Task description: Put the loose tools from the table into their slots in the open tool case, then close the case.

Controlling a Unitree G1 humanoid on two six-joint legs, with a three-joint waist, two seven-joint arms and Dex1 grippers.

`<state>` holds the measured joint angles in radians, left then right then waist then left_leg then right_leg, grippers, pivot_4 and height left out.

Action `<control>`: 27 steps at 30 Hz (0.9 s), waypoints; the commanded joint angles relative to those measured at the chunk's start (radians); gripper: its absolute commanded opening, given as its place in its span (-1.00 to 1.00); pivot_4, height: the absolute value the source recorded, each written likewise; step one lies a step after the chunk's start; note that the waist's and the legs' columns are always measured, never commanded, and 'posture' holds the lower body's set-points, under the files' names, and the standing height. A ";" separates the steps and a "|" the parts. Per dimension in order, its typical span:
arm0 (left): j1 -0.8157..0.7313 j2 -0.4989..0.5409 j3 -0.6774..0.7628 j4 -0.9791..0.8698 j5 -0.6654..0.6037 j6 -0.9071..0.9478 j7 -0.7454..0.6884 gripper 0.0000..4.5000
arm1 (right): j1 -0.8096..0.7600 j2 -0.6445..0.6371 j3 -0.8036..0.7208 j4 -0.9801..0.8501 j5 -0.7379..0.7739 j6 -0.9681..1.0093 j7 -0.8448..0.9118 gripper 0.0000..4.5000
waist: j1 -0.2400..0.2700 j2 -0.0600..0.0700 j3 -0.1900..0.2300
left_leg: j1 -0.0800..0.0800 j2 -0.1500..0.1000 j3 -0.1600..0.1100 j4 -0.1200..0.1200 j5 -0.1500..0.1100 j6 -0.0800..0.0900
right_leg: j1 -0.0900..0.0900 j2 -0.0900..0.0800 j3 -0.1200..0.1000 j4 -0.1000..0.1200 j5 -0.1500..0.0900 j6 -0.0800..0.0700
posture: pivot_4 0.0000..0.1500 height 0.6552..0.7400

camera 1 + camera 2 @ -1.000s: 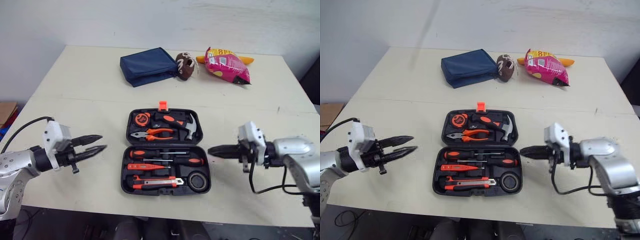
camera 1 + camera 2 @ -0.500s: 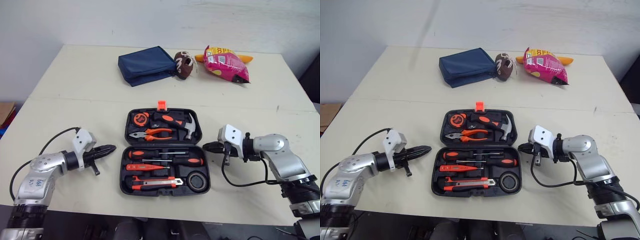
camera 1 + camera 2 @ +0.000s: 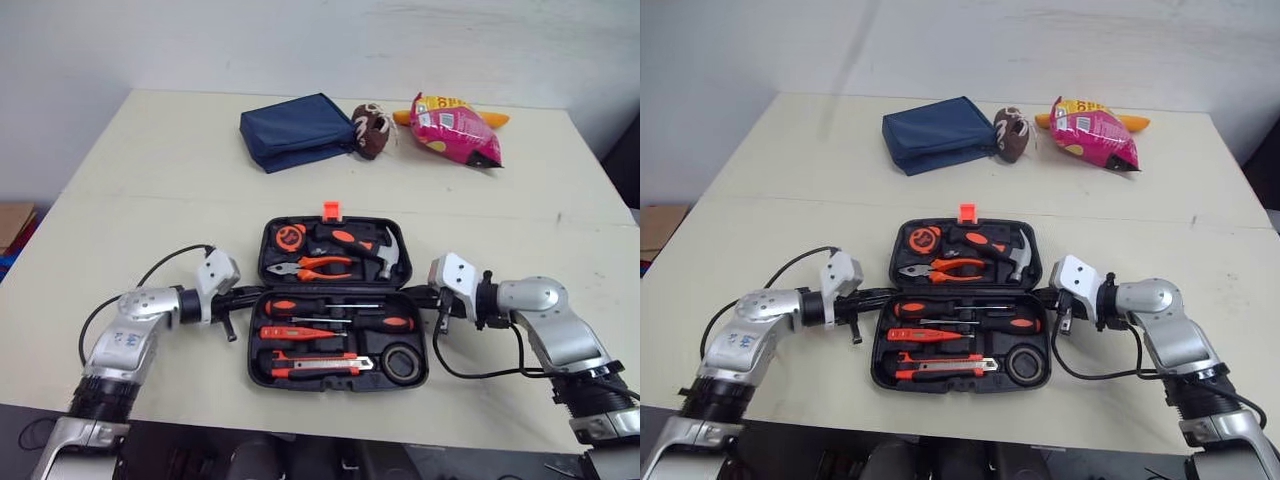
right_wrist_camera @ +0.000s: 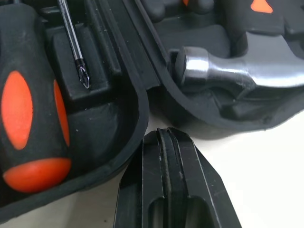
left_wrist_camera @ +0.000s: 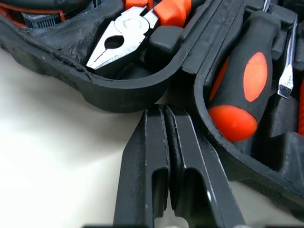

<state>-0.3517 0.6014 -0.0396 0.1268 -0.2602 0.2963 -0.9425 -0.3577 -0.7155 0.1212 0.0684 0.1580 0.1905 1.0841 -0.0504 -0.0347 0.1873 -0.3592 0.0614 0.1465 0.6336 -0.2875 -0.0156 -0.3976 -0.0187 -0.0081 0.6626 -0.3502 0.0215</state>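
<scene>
The black tool case (image 3: 253,362) lies open at the table's middle, with its orange latch (image 3: 331,211) at the far edge. Pliers (image 3: 310,266), a hammer (image 3: 375,248) and a tape measure (image 3: 287,236) sit in the far half. Screwdrivers (image 3: 330,306), a utility knife (image 3: 310,366) and a tape roll (image 3: 401,361) sit in the near half. My left gripper (image 3: 252,295) is shut, its tip (image 5: 164,111) in the notch between the two halves on the case's left side. My right gripper (image 3: 415,296) is shut too, its tip (image 4: 166,135) at the same notch on the right, below the hammer head (image 4: 237,71).
At the far side of the table lie a blue pouch (image 3: 295,131), a small brown football toy (image 3: 372,130) and a pink snack bag (image 3: 455,130). Bare tabletop (image 3: 150,200) lies on both sides of the case.
Both grippers have moved inward along the table to the case's sides at its hinge line. The left gripper's fingers, apart a second ago, are now together.
</scene>
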 commanded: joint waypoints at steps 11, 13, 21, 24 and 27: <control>-0.062 -0.007 0.019 0.140 0.065 -0.116 0.017 -0.97 | 0.042 -0.026 -0.027 -0.093 -0.006 0.080 -0.038 -1.00 | 0.006 0.000 0.000 | 0.000 0.000 0.000 0.002 0.000 0.000 | 0.000 0.000 0.000 0.001 0.000 0.000 | 1.00 1.00; -0.022 0.029 0.057 0.146 0.053 -0.132 0.009 -0.97 | 0.050 -0.053 -0.046 -0.085 0.001 0.098 -0.030 -1.00 | 0.001 0.000 0.000 | 0.000 0.000 0.000 0.002 0.000 0.000 | 0.000 0.000 0.000 0.001 0.000 0.000 | 1.00 1.00; 0.045 0.130 0.317 0.001 -0.166 -0.015 0.000 0.23 | 0.066 -0.172 -0.271 -0.172 0.239 0.419 -0.005 0.36 | -0.002 0.000 0.000 | 0.000 0.001 0.000 0.000 0.000 0.000 | 0.000 0.000 0.000 0.001 0.000 0.000 | 1.00 1.00; -0.053 0.198 0.309 -0.114 -0.273 0.414 0.090 0.79 | -0.022 -0.271 -0.269 -0.220 0.364 0.866 -0.027 0.95 | 0.000 0.000 0.001 | -0.001 0.000 -0.001 0.002 0.000 0.002 | 0.000 -0.001 -0.001 0.001 0.001 0.001 | 1.00 1.00; -0.157 0.192 0.285 -0.160 -0.339 0.621 0.150 0.99 | -0.130 -0.293 -0.248 -0.231 0.439 1.102 -0.056 1.00 | 0.000 0.000 0.001 | -0.001 -0.001 -0.002 0.000 0.001 0.002 | 0.000 -0.002 -0.001 0.000 0.001 0.000 | 1.00 1.00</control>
<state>-0.4698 0.8038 0.2553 0.0061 -0.5434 0.7825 -0.8346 -0.4357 -1.0252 -0.1117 -0.1361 0.5255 1.1476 1.0488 -0.0500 -0.0346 0.1883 -0.3604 0.0608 0.1450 0.6327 -0.2865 -0.0132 -0.3977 -0.0211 -0.0091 0.6619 -0.3488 0.0220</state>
